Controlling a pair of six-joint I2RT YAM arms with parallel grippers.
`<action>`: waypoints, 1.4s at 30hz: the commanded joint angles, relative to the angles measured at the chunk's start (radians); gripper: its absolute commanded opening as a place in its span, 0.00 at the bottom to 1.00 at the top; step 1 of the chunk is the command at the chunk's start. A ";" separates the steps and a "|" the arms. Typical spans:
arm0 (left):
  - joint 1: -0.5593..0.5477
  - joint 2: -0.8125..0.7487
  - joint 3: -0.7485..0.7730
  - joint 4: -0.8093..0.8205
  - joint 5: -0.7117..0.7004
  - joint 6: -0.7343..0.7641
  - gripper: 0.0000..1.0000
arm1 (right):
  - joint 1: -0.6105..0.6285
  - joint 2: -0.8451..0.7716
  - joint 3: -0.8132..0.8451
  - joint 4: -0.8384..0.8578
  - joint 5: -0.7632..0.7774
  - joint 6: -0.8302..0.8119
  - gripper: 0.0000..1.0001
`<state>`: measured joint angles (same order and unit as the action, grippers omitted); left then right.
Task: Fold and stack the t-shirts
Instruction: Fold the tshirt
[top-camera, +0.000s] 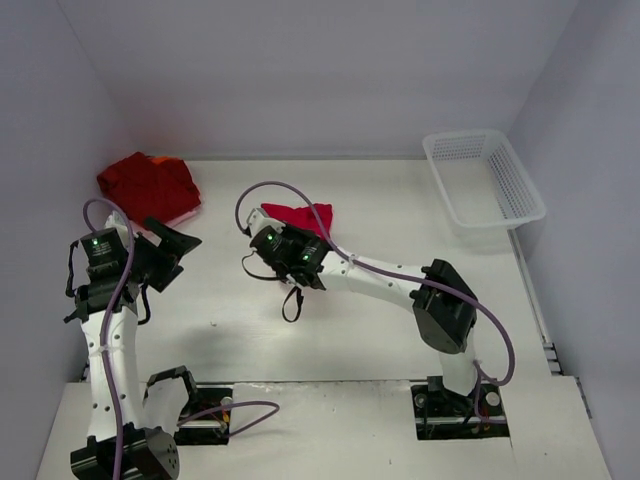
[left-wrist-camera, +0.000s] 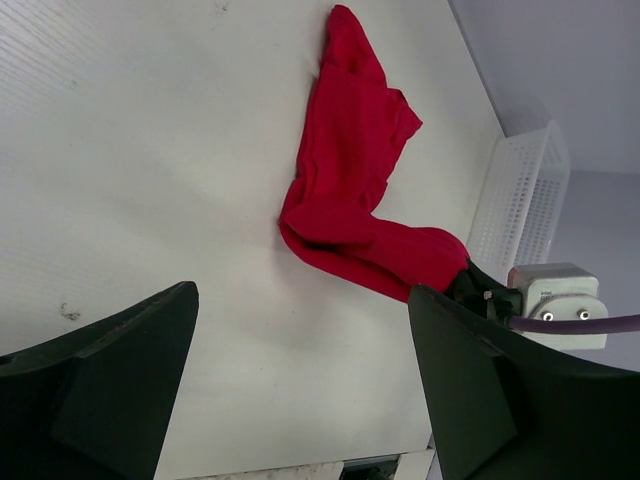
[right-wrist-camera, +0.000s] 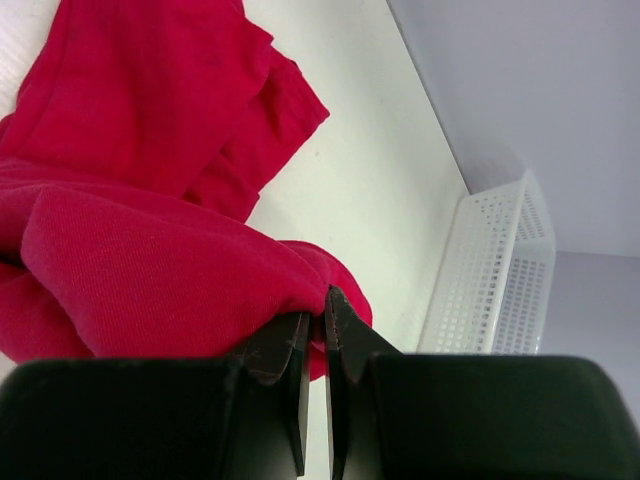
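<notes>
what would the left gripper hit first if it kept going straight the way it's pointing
Probably the bare table, just short of the red t-shirt pinched by the right gripper; depth is unclear, so possibly the cloth first.

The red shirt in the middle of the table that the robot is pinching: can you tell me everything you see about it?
The bright red soft cloth t-shirt is plain, with no picture on it. It is crumpled and bent into an L shape, not folded neatly. Most of it lies on the white table, near the middle. One bunched end is pinched between the shut black fingers of the right gripper. Nothing else touches it.
</notes>
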<state>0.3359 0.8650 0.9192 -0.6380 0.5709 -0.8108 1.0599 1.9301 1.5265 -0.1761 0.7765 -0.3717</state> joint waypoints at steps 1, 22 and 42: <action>0.006 0.006 0.004 0.063 -0.003 0.016 0.81 | -0.027 0.001 0.057 0.066 0.000 -0.021 0.00; 0.006 0.026 -0.017 0.087 -0.005 0.018 0.81 | -0.093 0.073 0.110 0.148 -0.045 -0.059 0.00; 0.006 0.034 -0.023 0.092 -0.005 0.022 0.81 | -0.140 0.127 0.205 0.167 -0.066 -0.105 0.00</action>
<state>0.3359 0.8951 0.8871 -0.6003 0.5674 -0.8108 0.9310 2.0758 1.6672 -0.0624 0.6949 -0.4561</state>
